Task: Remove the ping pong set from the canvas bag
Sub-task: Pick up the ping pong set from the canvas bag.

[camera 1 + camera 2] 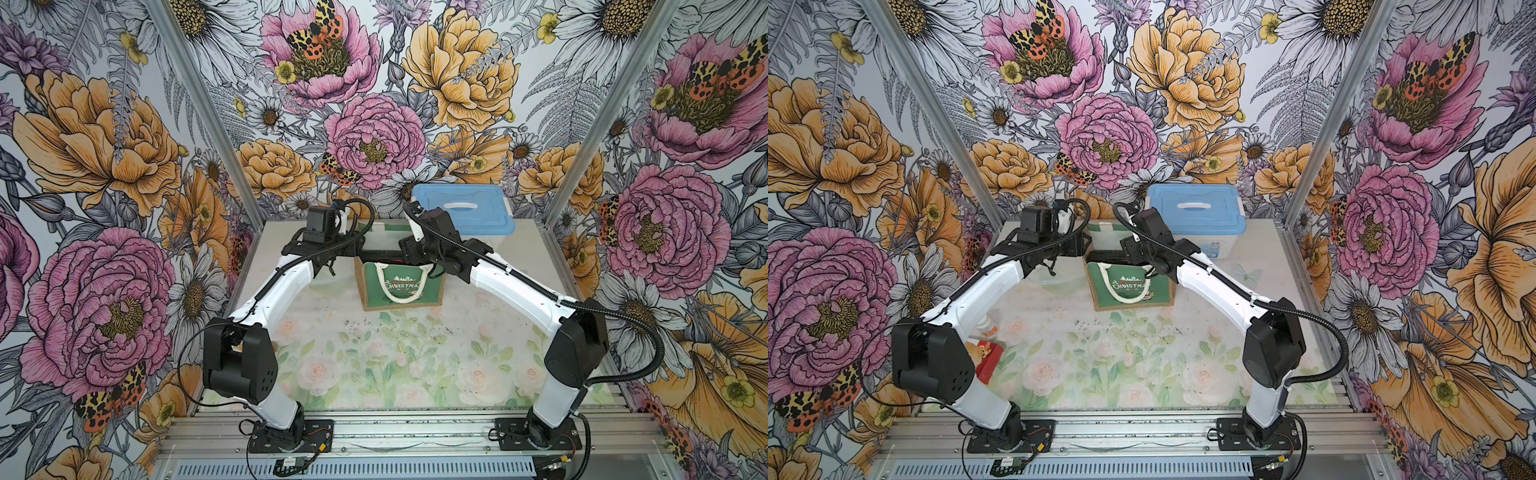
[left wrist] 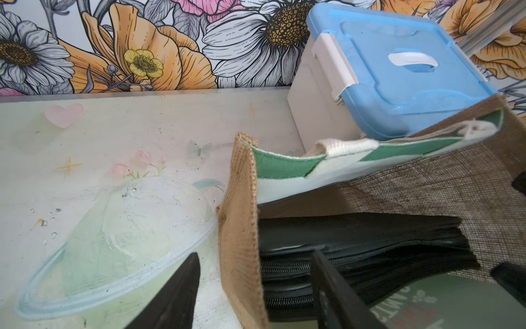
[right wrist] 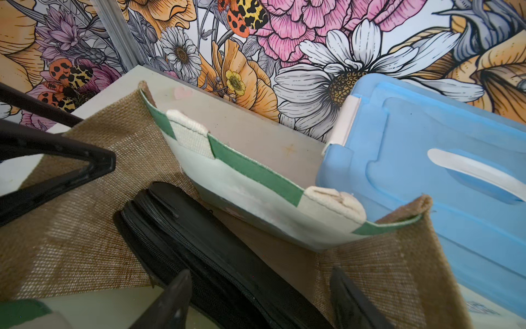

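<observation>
1. The bag (image 1: pixel 401 291) stands toward the back of the table (image 1: pixel 415 353), the black zipped case (image 3: pixel 199 242) inside it.
2. My left jaws, spread, straddle its burlap side.
3. My right jaws, spread, flank the case.

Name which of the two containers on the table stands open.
The green Christmas canvas bag: its top gapes, showing a black zipped case inside. The blue-lidded box behind it has its lid on.
</observation>
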You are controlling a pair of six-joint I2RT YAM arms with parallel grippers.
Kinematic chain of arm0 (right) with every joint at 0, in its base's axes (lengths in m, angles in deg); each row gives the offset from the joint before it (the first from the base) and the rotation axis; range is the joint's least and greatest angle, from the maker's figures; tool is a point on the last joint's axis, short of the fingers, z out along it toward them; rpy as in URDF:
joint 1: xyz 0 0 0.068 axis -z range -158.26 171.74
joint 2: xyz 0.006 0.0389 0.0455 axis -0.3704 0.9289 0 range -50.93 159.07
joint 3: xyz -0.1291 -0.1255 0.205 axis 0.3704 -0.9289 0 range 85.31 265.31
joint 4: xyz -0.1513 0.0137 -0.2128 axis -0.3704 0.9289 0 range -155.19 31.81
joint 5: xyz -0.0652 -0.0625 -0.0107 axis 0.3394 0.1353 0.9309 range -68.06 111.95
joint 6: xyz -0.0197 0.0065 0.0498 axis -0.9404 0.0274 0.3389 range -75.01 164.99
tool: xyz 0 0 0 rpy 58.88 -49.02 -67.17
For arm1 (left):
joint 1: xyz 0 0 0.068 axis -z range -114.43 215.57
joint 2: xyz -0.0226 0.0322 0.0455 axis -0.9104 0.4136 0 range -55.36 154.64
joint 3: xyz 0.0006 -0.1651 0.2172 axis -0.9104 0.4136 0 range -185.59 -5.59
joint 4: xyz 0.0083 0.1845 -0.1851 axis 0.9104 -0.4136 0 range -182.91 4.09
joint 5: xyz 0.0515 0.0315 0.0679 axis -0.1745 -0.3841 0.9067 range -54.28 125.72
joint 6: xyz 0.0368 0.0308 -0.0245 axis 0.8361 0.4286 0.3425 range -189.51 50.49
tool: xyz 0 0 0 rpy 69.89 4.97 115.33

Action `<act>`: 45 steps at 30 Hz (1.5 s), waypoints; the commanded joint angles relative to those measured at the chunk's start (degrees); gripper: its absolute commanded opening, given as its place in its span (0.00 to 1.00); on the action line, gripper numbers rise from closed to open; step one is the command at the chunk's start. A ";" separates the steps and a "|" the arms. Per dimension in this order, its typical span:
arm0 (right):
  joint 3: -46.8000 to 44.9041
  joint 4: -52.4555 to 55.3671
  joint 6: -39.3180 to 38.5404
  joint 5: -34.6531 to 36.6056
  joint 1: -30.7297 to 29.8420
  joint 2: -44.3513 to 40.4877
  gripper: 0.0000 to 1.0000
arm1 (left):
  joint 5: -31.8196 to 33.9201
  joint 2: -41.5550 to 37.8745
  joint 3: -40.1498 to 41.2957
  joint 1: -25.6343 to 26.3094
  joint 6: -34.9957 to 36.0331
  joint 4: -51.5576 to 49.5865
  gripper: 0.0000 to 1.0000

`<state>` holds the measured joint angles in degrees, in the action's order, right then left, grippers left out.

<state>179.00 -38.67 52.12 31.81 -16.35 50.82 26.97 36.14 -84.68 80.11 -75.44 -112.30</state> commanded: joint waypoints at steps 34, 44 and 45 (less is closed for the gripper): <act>-5.13 0.20 -6.35 9.21 -6.88 0.72 0.84 | 4.14 1.11 -0.85 0.46 5.32 1.58 0.15; 5.03 -1.21 -7.55 9.09 -2.99 7.28 0.83 | 5.84 -2.48 7.90 2.59 8.72 6.87 0.16; 5.56 -1.21 -7.65 8.70 -2.60 7.63 0.83 | 5.91 -3.00 8.75 2.67 9.10 7.36 0.17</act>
<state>181.53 -39.08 45.46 40.29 -19.82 57.51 31.78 34.37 -78.80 81.97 -68.71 -104.52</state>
